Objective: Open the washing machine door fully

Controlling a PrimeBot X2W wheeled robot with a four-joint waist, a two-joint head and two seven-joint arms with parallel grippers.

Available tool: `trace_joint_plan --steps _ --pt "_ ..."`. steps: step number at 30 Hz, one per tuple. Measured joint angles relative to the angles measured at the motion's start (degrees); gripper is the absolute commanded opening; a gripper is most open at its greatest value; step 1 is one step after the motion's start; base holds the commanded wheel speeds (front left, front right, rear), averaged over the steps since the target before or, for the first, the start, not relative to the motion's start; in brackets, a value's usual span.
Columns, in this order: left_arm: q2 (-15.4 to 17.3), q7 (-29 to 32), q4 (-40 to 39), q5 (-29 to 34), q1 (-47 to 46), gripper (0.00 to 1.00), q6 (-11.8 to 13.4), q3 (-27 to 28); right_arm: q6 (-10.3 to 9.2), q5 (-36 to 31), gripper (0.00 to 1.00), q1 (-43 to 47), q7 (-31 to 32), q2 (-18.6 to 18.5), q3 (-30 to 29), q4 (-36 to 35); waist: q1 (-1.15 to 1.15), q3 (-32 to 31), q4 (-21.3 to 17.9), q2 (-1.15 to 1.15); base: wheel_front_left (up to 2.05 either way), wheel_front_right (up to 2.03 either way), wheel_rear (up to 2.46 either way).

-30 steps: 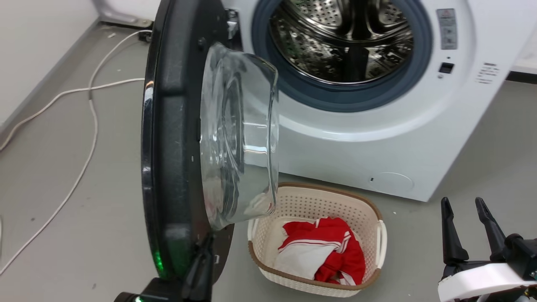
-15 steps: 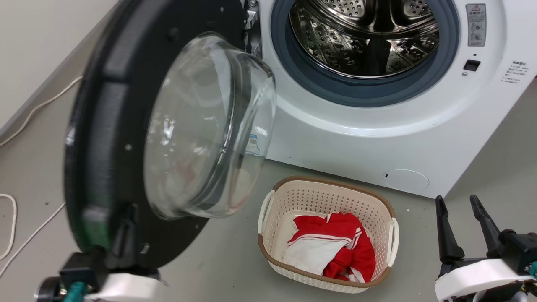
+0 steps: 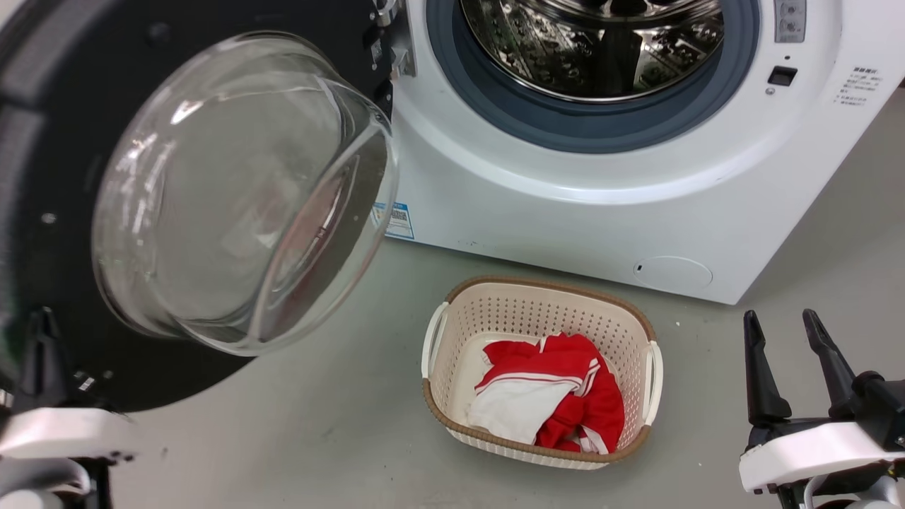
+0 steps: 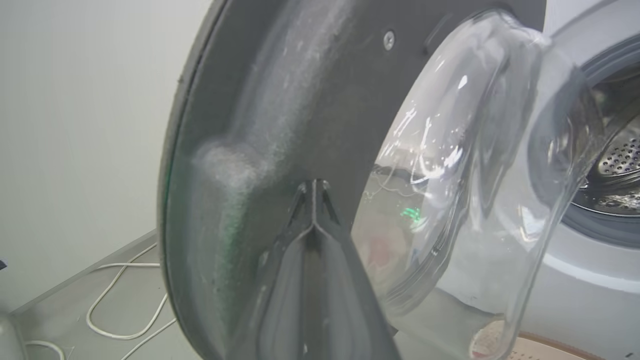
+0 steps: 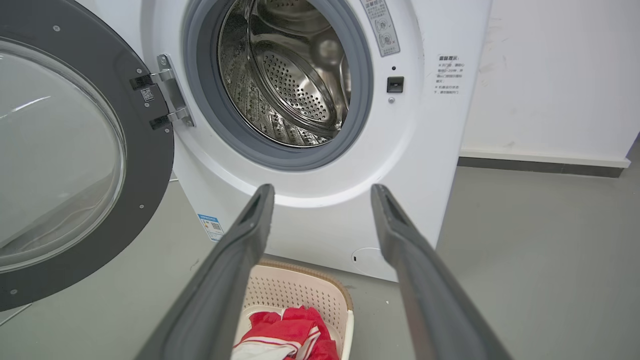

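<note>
The washing machine stands open, and its steel drum shows inside the grey-blue gasket. The washing machine door is swung out to the left on its hinge, and its glass bowl faces me. My left gripper is at the lower left, by the door's bottom edge. In the left wrist view the left gripper is shut, its tips against the door's black inner face. Low on the right, my right gripper is open and holds nothing. It points at the machine front.
A cream laundry basket holding red and white clothes sits on the grey floor before the machine. White cables lie on the floor beyond the door, along a pale wall. Another wall stands right of the machine.
The door has swung further open to the left, from edge-on to facing me. My left gripper has gone left with it. The camera has shifted, and the right gripper has hardly moved.
</note>
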Motion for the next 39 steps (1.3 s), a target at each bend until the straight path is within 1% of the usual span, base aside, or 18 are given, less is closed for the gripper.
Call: trace_joint_plan --steps 5,13,16,20,23,26,27,29,34,37,38,39 --pt "2.7 -0.6 6.7 -2.6 -4.2 0.00 -2.5 3.0 0.00 -0.1 1.00 -1.4 -0.7 0.0 0.1 -0.2 0.00 1.6 -0.6 0.00 0.00 0.00 0.00" --pt "5.9 -1.7 16.3 -3.8 -9.2 0.00 -5.2 5.6 0.00 -0.2 1.00 -2.0 -1.2 0.0 0.1 0.2 0.00 2.6 -1.5 0.00 0.00 0.00 0.00" --pt "6.4 -2.0 18.9 -3.8 -10.3 0.00 -6.0 6.0 0.00 -0.3 1.00 -2.3 -1.4 0.0 0.2 0.5 0.00 2.6 -1.9 0.00 0.00 0.00 0.00" --pt "5.9 -2.1 19.7 -2.9 -10.2 0.00 -5.9 6.7 0.00 0.5 1.00 -2.4 -1.5 0.0 0.7 1.4 0.00 1.9 -2.6 0.00 0.00 0.00 0.00" --pt "4.5 -2.1 16.7 -1.6 -7.9 0.00 -5.7 8.7 0.00 0.8 1.00 -2.3 -1.9 0.0 0.7 2.1 0.00 1.0 -3.1 0.00 0.00 0.00 0.00" --pt "1.5 -2.3 11.9 0.7 -4.0 0.00 -5.4 10.4 0.00 1.2 1.00 -2.1 -2.3 0.0 0.7 2.8 0.00 -0.1 -3.6 0.00 0.00 0.00 0.00" --pt "1.5 -2.3 11.9 0.7 -4.0 0.00 -5.4 10.4 0.00 1.2 1.00 -2.1 -2.3 0.0 0.7 2.8 0.00 -0.1 -3.6 0.00 0.00 0.00 0.00" --pt "-0.7 -2.3 8.4 2.5 -1.0 0.00 -5.2 10.9 0.00 1.4 1.00 -1.8 -2.4 0.0 0.8 3.1 0.00 -0.9 -3.8 0.00 0.00 0.00 0.00" --pt "-5.8 -2.3 0.1 7.4 5.8 0.00 -5.0 10.6 -0.01 1.2 1.00 -0.6 -2.7 0.0 1.2 3.8 0.00 -3.0 -4.5 0.00 0.00 0.00 0.00" --pt "-8.2 -2.3 -3.9 10.4 8.7 0.00 -5.2 8.7 0.00 0.9 1.00 -0.4 -2.6 0.0 1.5 3.8 -0.01 -4.0 -5.2 0.00 0.00 0.00 0.00" --pt "-8.7 -2.3 -4.9 11.5 9.3 0.15 -5.5 8.0 0.00 0.8 1.00 -0.4 -2.6 0.0 1.7 3.7 -0.01 -4.2 -5.5 0.00 0.00 0.00 0.00" --pt "-9.3 -2.3 -6.2 12.5 9.6 0.42 -5.5 7.3 0.00 0.7 1.00 -0.2 -2.5 0.0 1.8 3.6 -0.01 -4.5 -5.7 0.00 0.00 0.00 0.00"
